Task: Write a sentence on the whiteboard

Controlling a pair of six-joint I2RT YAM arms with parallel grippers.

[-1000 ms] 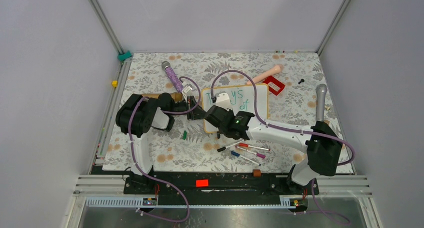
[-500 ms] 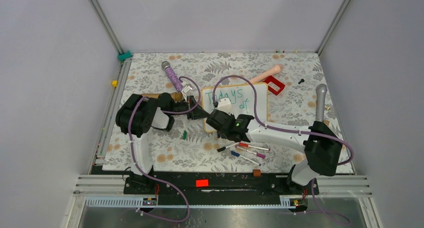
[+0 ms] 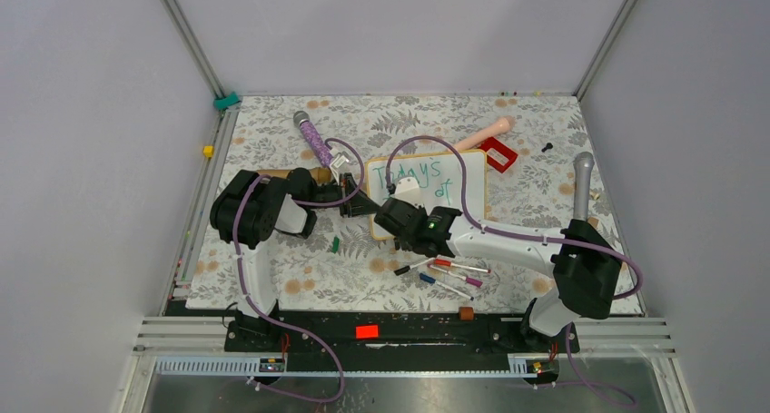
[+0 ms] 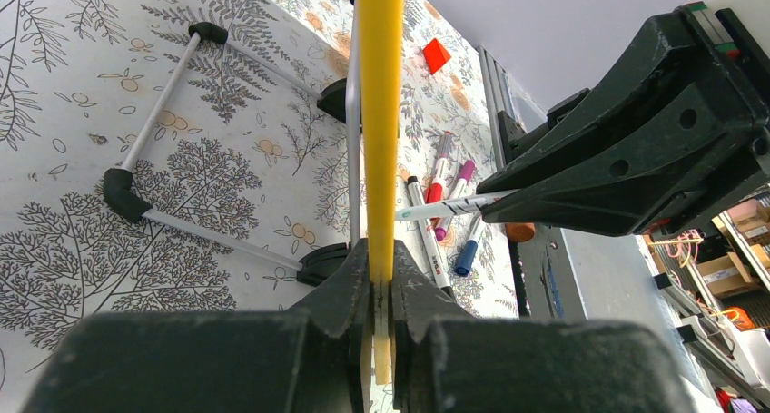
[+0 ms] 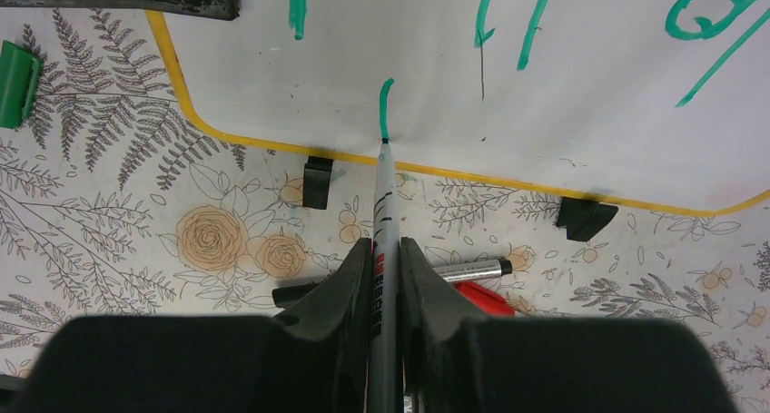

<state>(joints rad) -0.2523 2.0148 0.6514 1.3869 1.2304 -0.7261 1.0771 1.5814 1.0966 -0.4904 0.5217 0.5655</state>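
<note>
The whiteboard, white with a tan frame and black clip feet, stands on legs over the floral mat. The sentence is in green: "Today's" and "of" show from above, and in the right wrist view strokes of the middle line show. My left gripper is shut on the board's left frame edge. My right gripper is shut on a grey marker. The marker's tip touches the board's near edge, at the end of a short green stroke.
Several loose markers lie on the mat near the board's front. A green cap lies at the left. A purple handle lies behind and to the left; a peach stick, a red frame and a grey microphone lie behind and to the right.
My right gripper has moved slightly with the marker toward the board's near edge, uncovering more of "Today's". The left gripper and the board have not moved.
</note>
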